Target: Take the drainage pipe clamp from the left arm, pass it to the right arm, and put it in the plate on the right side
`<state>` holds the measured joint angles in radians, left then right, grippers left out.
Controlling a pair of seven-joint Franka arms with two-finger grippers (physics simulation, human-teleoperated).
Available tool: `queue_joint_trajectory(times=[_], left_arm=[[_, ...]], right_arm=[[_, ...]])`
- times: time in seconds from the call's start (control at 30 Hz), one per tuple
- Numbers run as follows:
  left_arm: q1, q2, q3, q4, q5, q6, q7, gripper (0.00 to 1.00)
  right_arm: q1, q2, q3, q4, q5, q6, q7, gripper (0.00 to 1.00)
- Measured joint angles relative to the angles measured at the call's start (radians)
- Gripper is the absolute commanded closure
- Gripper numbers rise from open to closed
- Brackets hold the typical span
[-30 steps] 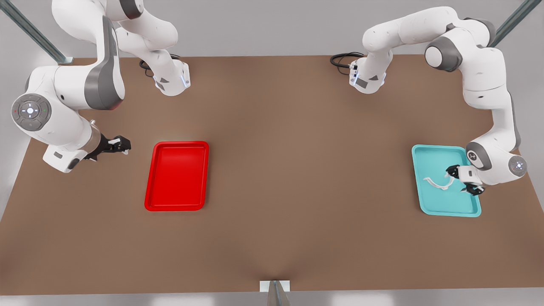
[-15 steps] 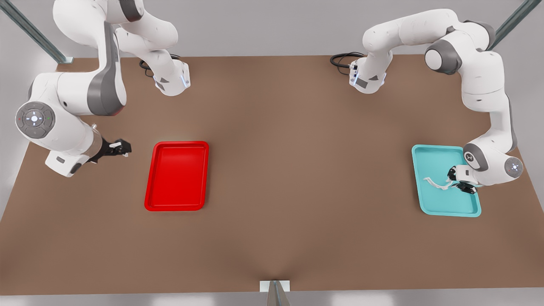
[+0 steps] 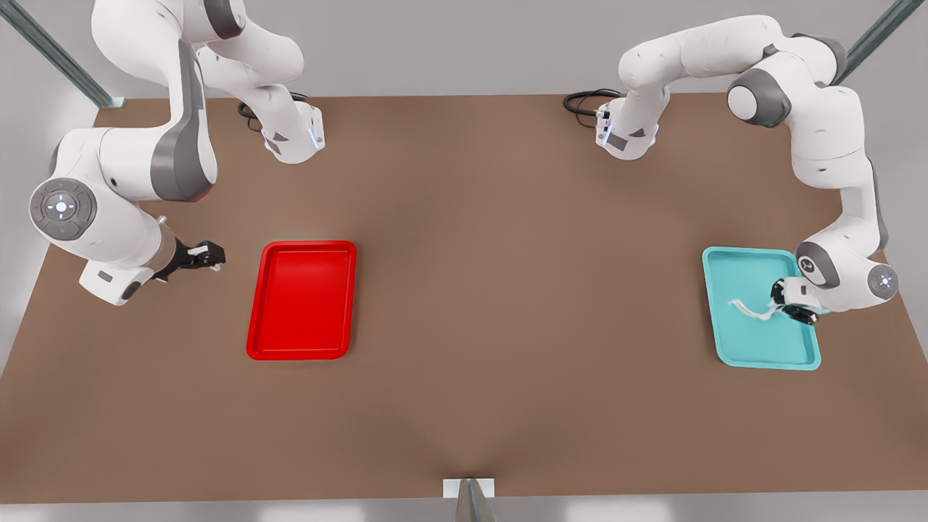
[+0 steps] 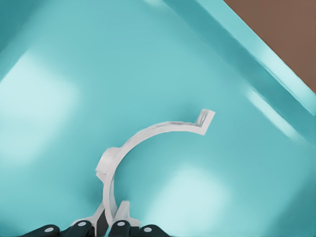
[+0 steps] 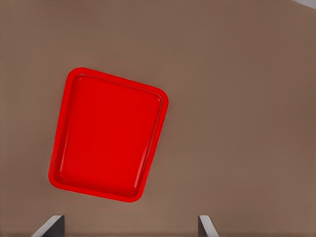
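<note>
The brown counter (image 3: 478, 304) carries a red plate (image 3: 302, 300) on the front view's left and a teal tray (image 3: 732, 344) on its right. The right arm waits beside the plate, its claw (image 3: 206, 255) spread wide and empty. Over the last second the left claw (image 3: 788, 302) has dropped into the tray and drawn its fingers (image 4: 122, 211) together on one end of the clamp (image 4: 143, 148), which sits low over the tray floor. The grasp looks made, so lifting and carrying toward the middle for the handover should come next.
</note>
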<state>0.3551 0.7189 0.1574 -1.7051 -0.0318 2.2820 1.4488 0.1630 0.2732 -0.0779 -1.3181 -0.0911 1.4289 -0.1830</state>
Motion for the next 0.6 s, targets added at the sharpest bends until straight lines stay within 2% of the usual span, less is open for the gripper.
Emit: queue_joint_trajectory(times=[0.3,0.47,0.53,0.6], left_arm=[[-0.031,-0.027,0.001,0.005,0.003,-0.048,-0.035,0.79],[-0.272,-0.228,0.01,0.009,-0.001,-0.141,-0.131,0.79],[-0.405,-0.241,0.007,0.054,-0.016,-0.189,-0.204,0.79],[-0.467,-0.231,-0.067,0.125,-0.029,-0.251,-0.304,0.79]], right_arm=[[0.0,0.001,0.0,0.0,-0.001,0.003,0.0,0.0],[0.0,0.005,0.0,0.0,-0.001,0.004,-0.001,0.0],[0.0,0.005,0.0,0.0,-0.001,0.004,-0.001,0.0],[0.0,0.006,0.0,0.0,-0.001,0.004,-0.001,0.0]])
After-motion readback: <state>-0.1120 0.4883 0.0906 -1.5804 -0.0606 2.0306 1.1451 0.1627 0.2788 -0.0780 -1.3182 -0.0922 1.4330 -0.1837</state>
